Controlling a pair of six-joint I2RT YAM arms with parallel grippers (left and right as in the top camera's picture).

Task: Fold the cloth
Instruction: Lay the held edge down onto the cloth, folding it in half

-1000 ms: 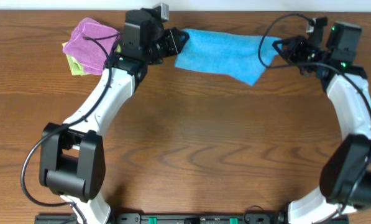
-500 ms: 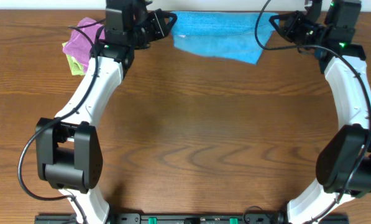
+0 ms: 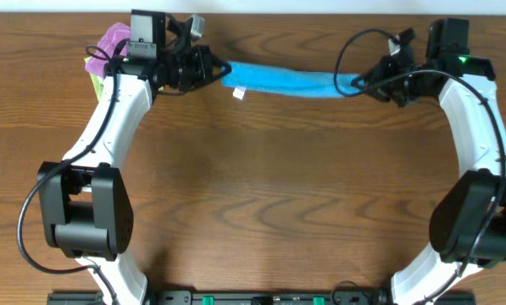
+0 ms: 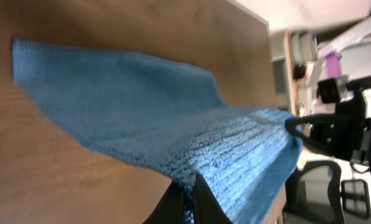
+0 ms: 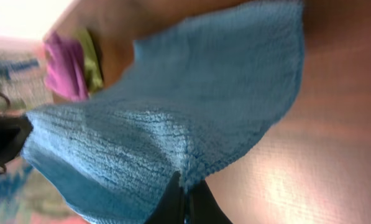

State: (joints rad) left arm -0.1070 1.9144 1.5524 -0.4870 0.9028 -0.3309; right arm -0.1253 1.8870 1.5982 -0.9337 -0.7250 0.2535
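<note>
Left of the cloth (image 3: 278, 80), the purple cloth (image 3: 110, 38) is mostly hidden behind the left arm (image 3: 121, 110). Only a sliver of light green cloth (image 3: 91, 66) shows beneath it. The left jaws are clenched on the cloth's left end, covering that corner, and a white tag (image 3: 238, 91) hangs just beside them. The sky-blue cloth stretches as a narrow band along the far side of the wooden surface (image 3: 261, 186). At its right end, the right jaws grip the other corner. Both wrist views cut the jaws off at the bottom edge.
</note>
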